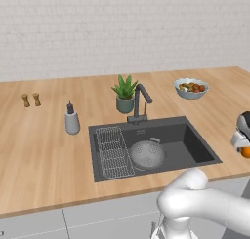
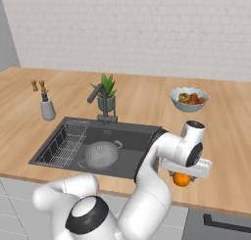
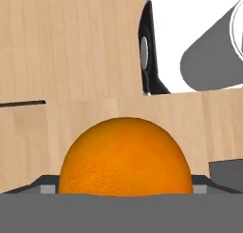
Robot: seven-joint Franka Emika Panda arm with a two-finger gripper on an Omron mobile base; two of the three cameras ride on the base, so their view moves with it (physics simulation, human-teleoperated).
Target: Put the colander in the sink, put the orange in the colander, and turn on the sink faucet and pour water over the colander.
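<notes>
On the wooden table to the right of the sink, the gripper is lowered over the orange, which sits on the wood near the front edge. The hand view shows the orange large and centred directly ahead. The jaws sit right at the orange's sides, about its width apart; a firm hold on the fruit cannot be confirmed.

The colander already rests inside the sink, beside the wire grid on the basin's left side, loop handle toward the sink faucet. The first step appears complete; picking up the orange appears to be the step in hand.

Risks noted:
- The orange is round and smooth. If the jaws close off-centre or too high, it is likely to squirt out and roll.
- Its position near the table's front edge means a roll outward could send it to the floor.
- Carrying it left to the colander passes over the sink rim; a low path could clip it.
- The potted plant, soap bottle and fruit bowl stand well clear and pose little hazard.
</notes>
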